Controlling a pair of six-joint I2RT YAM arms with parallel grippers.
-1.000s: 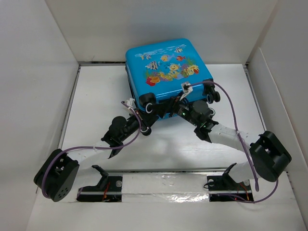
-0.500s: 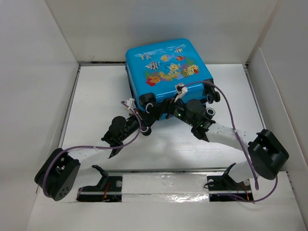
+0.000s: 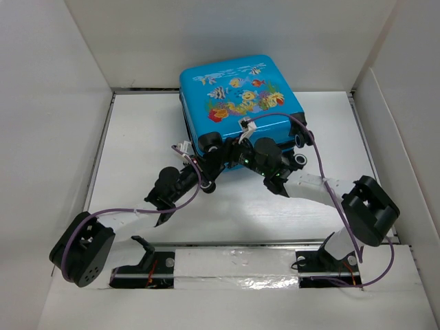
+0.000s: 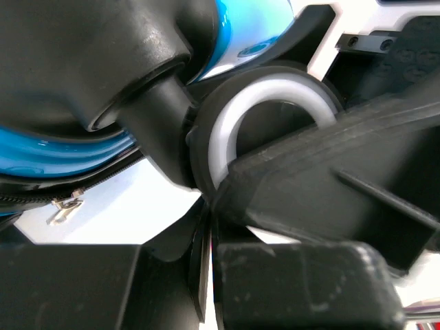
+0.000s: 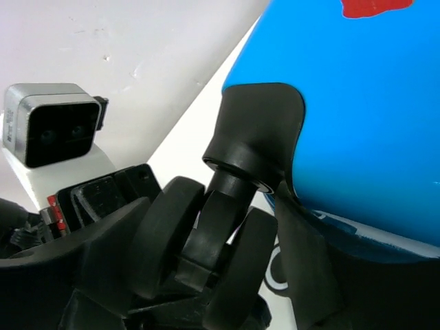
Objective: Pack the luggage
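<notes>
Field notes, standing by the table (image 3: 151,137).

- The luggage (image 3: 237,89), a bright-blue hard-shell child's suitcase printed with cartoon fish and coral, lies flat and closed at the far middle of the table. Its far edge is close to the white back wall (image 3: 227,41).
- The wheeled end faces the arms. Small black wheels show at both near corners.
- Both arms reach in to that near edge from either side, with purple cables (image 3: 323,165) looping over them.
- Left hand (image 3: 205,170): it sits at the suitcase's near-left corner with its fingers pressed together. I can't make out anything caught between them.
- Its wrist view is crowded. A black caster with a white ring (image 4: 234,117) fills the middle, and the blue shell curves behind it. Along the black zipper line at the left, a small metal zipper pull (image 4: 65,206) hangs loose on its own.
- Right hand (image 3: 234,157): it is raised well above the table, against the near edge, just right of the left hand.
- Its wrist view shows the fingers spread, with a black twin wheel (image 5: 206,240) on its stem between them. I can't tell whether the pads actually touch the wheel.
- In that same view the blue shell rises at the right, and a small grey camera block (image 5: 48,124) sits at the left.
</notes>
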